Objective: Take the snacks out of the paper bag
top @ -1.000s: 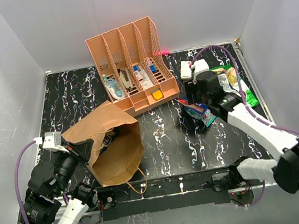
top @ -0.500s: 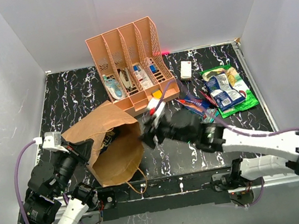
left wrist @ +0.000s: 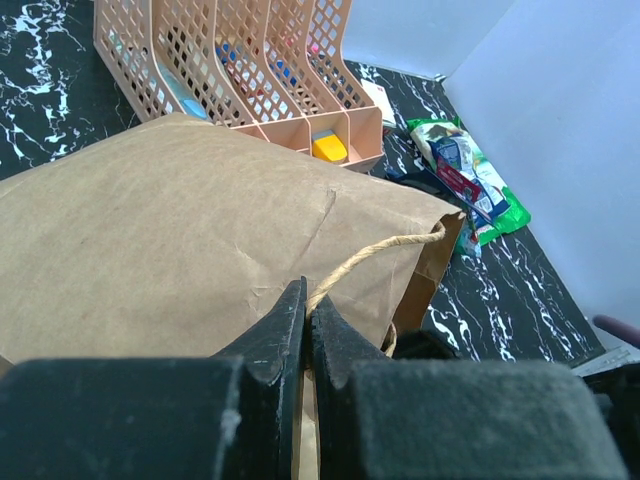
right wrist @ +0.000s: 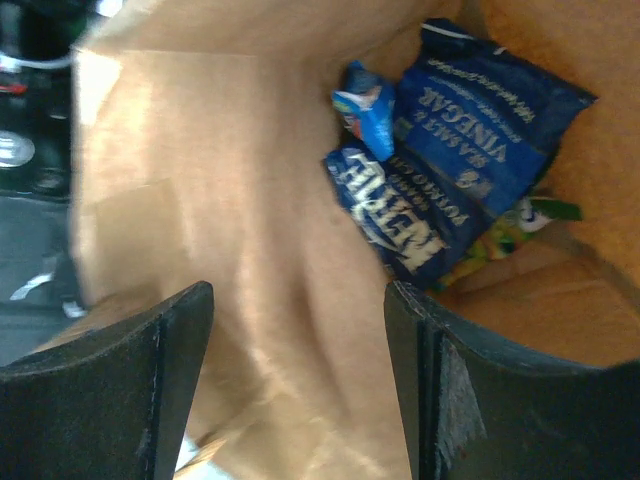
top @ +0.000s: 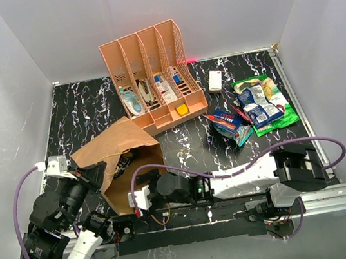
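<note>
While the overhead camera caught only the creased outside and a little of the inside of the brown paper bag (top: 119,152), slumped at the left of the black marbled table (top: 188,146) with its mouth toward the near edge, the wrist cameras showed more. The left gripper (left wrist: 305,325) had its fingers pressed together on the bag's twine handle (left wrist: 385,248), a clamp seen plainly only from the left wrist.

Just to the right, the right gripper (right wrist: 300,340) sat at the bag's mouth, fingers well apart with nothing between them. Its camera looked inside, where snacks lay against the far wall. A dark blue packet (right wrist: 500,110) bore white print reading "VINEGAR" at a slant. A second dark blue packet (right wrist: 400,215) overlapped it, its lettering too blurred to read. A small lighter blue packet (right wrist: 365,105) lay beside them, with a green-and-yellow wrapper (right wrist: 525,215) peeking from beneath.

Further right stood the orange slotted rack (top: 148,48), then a white remote (top: 215,81). A red-and-teal packet (top: 229,124) lay on the table, and a blue packet (top: 256,107) rested on a green chip bag (top: 281,113). Their print was too small to read from overhead.
</note>
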{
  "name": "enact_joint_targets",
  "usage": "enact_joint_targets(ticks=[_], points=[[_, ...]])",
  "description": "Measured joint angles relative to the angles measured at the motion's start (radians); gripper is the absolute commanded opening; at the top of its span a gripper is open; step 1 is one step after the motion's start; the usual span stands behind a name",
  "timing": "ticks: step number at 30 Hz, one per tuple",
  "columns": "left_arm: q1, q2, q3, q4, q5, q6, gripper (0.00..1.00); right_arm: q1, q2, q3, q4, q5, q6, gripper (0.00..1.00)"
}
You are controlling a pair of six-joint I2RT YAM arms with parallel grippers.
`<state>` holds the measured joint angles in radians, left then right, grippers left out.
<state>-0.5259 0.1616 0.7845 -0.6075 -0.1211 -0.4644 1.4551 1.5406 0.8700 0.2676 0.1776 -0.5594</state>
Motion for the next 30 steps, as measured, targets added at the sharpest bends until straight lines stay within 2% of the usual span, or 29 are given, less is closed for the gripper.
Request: enact_joint_targets(ticks=[9, 12, 19, 30], points=[[0.000, -0.013, 0.001, 0.001, -0.003, 0.000, 0.00, -0.163, 0.142, 0.098, 0.065, -0.047, -0.185, 0.72], [0.000, -0.010, 0.013, 0.001, 0.002, 0.000, 0.00, -0.176, 0.201, 0.115, 0.088, -0.063, -0.201, 0.76], [0.000, 0.060, 0.132, 0.037, 0.038, 0.033, 0.00, -0.201, 0.354, 0.163, 0.156, -0.103, -0.201, 0.93], [0.000, 0.093, 0.165, 0.074, 0.130, 0.064, 0.00, -0.236, 0.525, 0.352, 0.215, -0.224, -0.248, 0.97]])
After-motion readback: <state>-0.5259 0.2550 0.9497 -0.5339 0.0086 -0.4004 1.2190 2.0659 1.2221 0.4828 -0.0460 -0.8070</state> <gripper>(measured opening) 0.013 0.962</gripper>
